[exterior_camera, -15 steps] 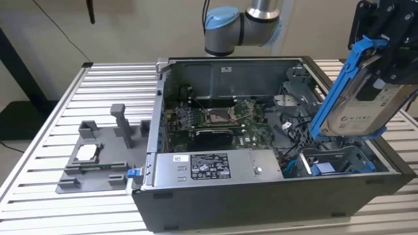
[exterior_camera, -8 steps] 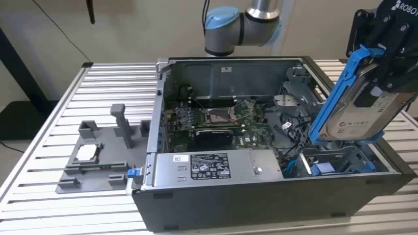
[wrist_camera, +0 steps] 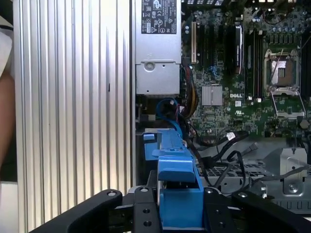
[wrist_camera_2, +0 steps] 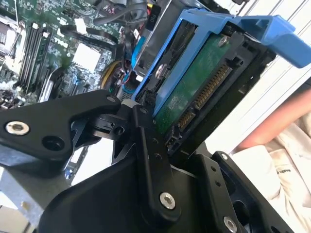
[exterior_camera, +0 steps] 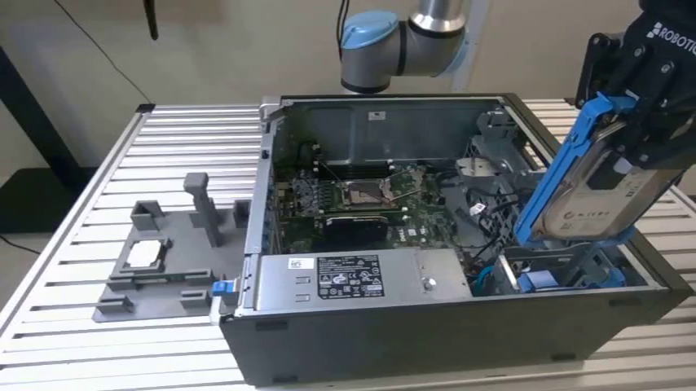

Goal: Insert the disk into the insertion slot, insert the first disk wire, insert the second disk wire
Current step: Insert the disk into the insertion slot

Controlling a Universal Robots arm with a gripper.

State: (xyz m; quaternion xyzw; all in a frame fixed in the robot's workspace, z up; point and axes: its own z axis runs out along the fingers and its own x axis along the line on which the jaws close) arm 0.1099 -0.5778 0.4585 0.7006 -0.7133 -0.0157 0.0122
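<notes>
- The disk [exterior_camera: 592,195], sat in its blue carrier, is clamped in the gripper [exterior_camera: 640,142]. In the first wrist view the black fingers [wrist_camera: 144,209] are pressed in against both sides of the carrier, so the pincer is closed down to the width of the carrier and no further.
- The disk is held tilted, upper end in the pincer, lower end pointed down at the corner of the open computer case [exterior_camera: 435,342] on the exterior view's right.
- The insertion slot [exterior_camera: 571,265], the grey metal bay, is found right under that lower end. The disk is not seated in it. Whether the carrier is touching the bay's rim can't be told.
- Something blue can be seen low inside the bay.
- In the second wrist view the green board and connector row of the disk [wrist_camera_2: 194,92] are turned toward the camera.
- Inside the case: the motherboard [exterior_camera: 364,195] is laid flat on the floor, the silver power-supply box [exterior_camera: 348,277] is fitted along the near wall, and blue and black cables [wrist_camera: 170,108] are bunched between that box and the bay.
- The case is stood on a ribbed metal table [exterior_camera: 174,138].
- Beside the case, on the exterior view's left, a grey fixture [exterior_camera: 163,261] is set, with a small pale square part [exterior_camera: 145,254] resting in it.
- A person's arm [wrist_camera_2: 274,121] is caught beyond the case.
</notes>
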